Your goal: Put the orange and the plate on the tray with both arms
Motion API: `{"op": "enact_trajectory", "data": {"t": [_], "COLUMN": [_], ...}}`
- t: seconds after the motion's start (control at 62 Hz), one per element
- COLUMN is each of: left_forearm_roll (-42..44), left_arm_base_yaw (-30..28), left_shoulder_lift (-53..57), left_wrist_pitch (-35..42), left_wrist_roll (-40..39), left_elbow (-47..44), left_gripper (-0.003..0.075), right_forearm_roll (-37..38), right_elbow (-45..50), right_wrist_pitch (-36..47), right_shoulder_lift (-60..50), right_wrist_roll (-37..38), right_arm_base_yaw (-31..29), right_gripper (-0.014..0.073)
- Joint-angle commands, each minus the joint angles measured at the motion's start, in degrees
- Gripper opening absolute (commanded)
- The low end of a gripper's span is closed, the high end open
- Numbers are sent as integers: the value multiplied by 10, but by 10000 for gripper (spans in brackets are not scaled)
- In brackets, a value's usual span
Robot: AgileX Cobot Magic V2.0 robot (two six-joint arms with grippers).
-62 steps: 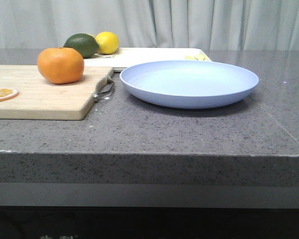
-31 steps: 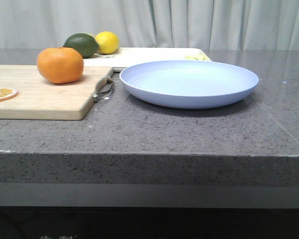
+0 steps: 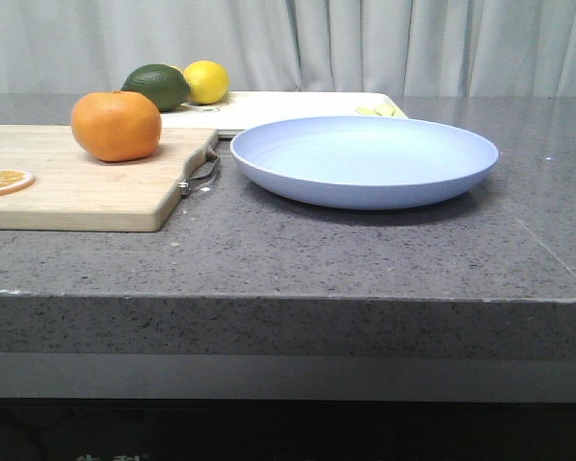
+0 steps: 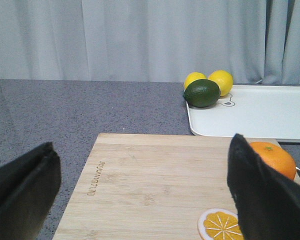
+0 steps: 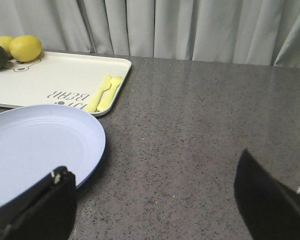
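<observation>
**Holding both grippers wide above the counter**

Hovering over the wooden cutting board point(image 4: 155, 185), my left gripper point(image 4: 145, 200) had its two black fingers point(image 4: 262, 200) spread far apart, with nothing between them. The orange point(image 3: 116, 126) sat on that board near its far right corner, close to the metal handle point(image 3: 202, 173), and from my left wrist it showed partly behind one finger. An orange slice point(image 4: 221, 225) lay flat on the board nearer to me.

My right gripper point(image 5: 155, 200) was likewise parted wide and empty, hanging over the grey stone counter point(image 5: 200, 125). The plate point(image 3: 363, 158) rested on the counter just right of the board, apart from it, its far rim near the tray's front edge.

The tray point(image 4: 255, 112) lay behind both, toward the curtain point(image 3: 365, 43). On its far left corner stood a green fruit point(image 4: 202, 93) with two lemons point(image 4: 220, 81) touching it from behind. A pale yellow fork and spoon point(image 5: 105, 93) lay at the tray's front right corner, beside printed lettering. Neither the orange nor the plate was on the tray.
</observation>
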State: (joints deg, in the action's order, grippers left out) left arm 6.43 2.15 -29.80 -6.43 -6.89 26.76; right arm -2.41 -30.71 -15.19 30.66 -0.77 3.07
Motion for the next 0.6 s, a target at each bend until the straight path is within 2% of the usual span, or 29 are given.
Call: {"op": "enact_trajectory", "data": {"t": [0.0, 0.097, 0.242, 0.436, 0.581], "left_forearm_roll": [-2, -25, -36, -52, -60], "left_arm_base_yaw": [-2, 0, 0, 2, 44], "left_shoulder_lift": [-5, -10, -60, -192, -296], "left_wrist_pitch": [52, 55, 16, -56, -123], "left_wrist_roll": [0, 0, 0, 0, 0], "left_elbow": [23, 26, 61, 165, 253], "left_gripper": [617, 590, 588, 590, 589], "right_forearm_roll": [0, 0, 0, 0, 0], "right_elbow": [-22, -22, -22, -22, -22], "right_wrist_pitch": [52, 54, 56, 56, 56], "right_shoulder_lift": [5, 5, 5, 5, 5], "right_wrist_roll": [-5, -5, -5, -5, -5], "right_arm_base_yaw": [-3, -3, -3, -3, -3], "right_gripper": [650, 650, 650, 650, 650]}}
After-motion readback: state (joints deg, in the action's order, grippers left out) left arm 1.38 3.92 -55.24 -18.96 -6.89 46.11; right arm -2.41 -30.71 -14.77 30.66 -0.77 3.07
